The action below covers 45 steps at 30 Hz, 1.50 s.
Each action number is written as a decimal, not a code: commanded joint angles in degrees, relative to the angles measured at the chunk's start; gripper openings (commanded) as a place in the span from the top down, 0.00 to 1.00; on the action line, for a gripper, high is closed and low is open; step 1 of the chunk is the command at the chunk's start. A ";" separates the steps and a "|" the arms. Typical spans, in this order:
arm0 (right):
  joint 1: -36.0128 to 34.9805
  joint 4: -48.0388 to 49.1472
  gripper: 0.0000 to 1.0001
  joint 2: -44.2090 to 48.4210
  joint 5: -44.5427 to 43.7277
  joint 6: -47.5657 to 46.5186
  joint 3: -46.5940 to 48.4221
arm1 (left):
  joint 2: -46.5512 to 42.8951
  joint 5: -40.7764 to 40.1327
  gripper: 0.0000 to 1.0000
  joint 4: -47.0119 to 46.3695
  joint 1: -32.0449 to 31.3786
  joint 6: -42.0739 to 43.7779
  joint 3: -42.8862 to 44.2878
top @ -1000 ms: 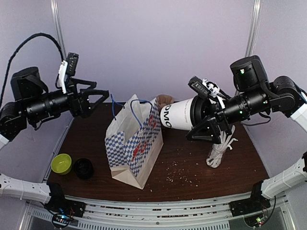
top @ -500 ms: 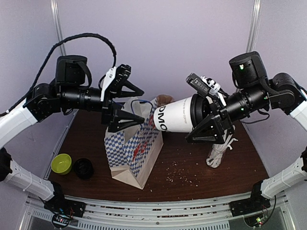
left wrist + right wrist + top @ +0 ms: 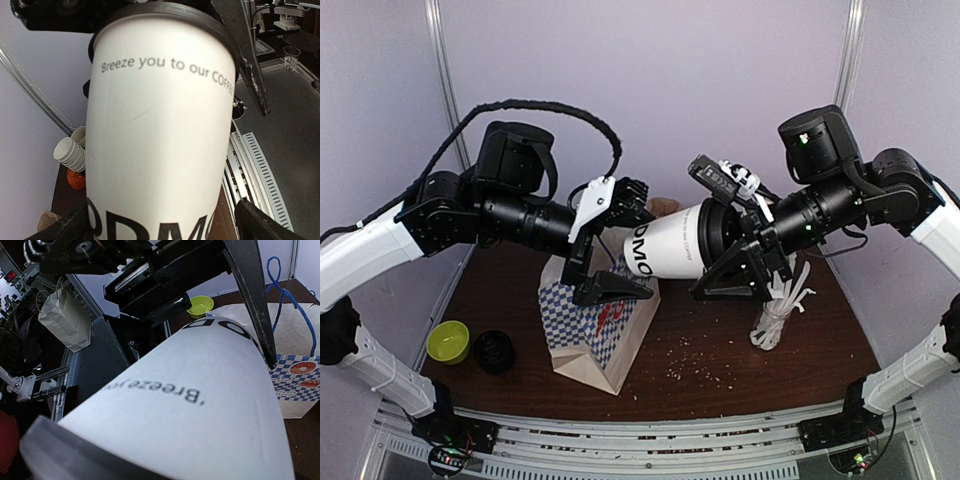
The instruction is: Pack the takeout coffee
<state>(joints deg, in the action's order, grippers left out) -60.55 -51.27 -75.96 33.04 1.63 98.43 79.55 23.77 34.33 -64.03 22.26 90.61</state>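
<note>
Gripping the dark-lidded white paper cup (image 3: 670,243) sideways above the blue-checked paper bag (image 3: 588,335) with our right claw (image 3: 705,250), we are risking a lid leak; our open left claw (image 3: 638,246) is flanking its base.

Left gripper (image 3: 638,245) swung in from the left edge of the table (image 3: 740,350), now straddling the coffee cup (image 3: 672,243) base, right gripper (image 3: 715,235) carried it leftward.

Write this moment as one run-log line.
right gripper: holding white paper cup with dark lid, sideways | left gripper: open, straddling cup's base | blue-and-white checked paper bag: upright
</note>
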 commanded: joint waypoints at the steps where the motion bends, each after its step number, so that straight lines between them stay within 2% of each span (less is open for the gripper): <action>1: -0.55 1.32 0.07 -0.65 0.43 -0.44 1.47 | 1.09 -2.95 0.04 -1.74 -1.14 0.99 2.41; 7: -0.77 1.57 0.07 -0.95 -0.21 -0.22 1.24 | 1.92 -4.74 0.15 -3.21 -1.61 0.06 2.96; 12: -0.96 1.36 0.06 -0.96 -0.67 -0.22 1.15 | 1.80 -5.23 0.34 -3.48 -1.80 -0.38 3.12; 18: -0.99 1.68 0.02 -0.31 -1.36 0.00 0.58 | -0.57 -6.43 0.38 -6.66 -1.89 -0.84 0.03; 24: -0.98 1.80 0.00 0.59 -2.72 0.63 -0.36 | -1.24 -6.51 0.49 -8.03 -1.90 -1.43 -0.84; 37: -0.98 5.24 0.00 5.79 -7.74 2.46 -4.39 | -5.35 -9.50 0.52 -13.81 -1.90 -6.00 -6.51; 45: -1.03 19.49 0.00 12.07 -11.10 6.76 -10.87 | -6.52 -8.35 0.51 -18.55 -1.97 -11.49 -9.94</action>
<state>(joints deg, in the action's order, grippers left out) -61.17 -41.25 -67.00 24.51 5.58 89.84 74.13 14.98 21.85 -65.73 14.72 82.15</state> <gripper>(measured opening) 0.999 0.645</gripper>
